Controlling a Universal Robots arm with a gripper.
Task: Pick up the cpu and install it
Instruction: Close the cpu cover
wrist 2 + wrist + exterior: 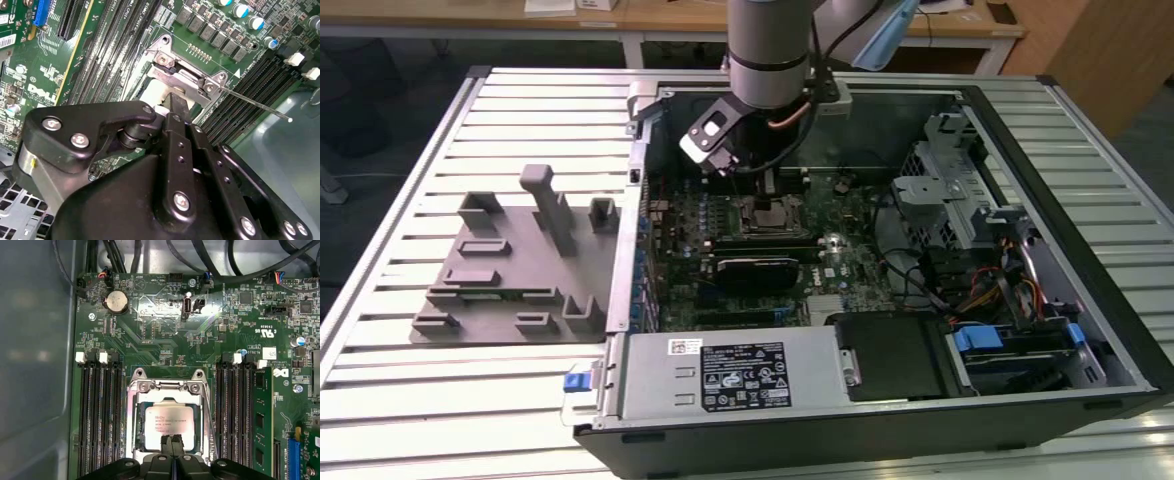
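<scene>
The small, flat, square cpu [169, 422] was topped with smooth silvery-grey metal of a dull sheen, and it was framed by a bright, polished metal socket bracket [134, 405]. The green circuit board [150, 335] was coated in a glossy lacquer. The black claw [172, 441] was finished smooth and matt, and it was studded with shiny metal screws [181, 201]. The grey blocky holder tray [507, 270] was formed of matt plastic. The ribbed desk [400, 380] was made of pale, satin-finished metal slats.
</scene>
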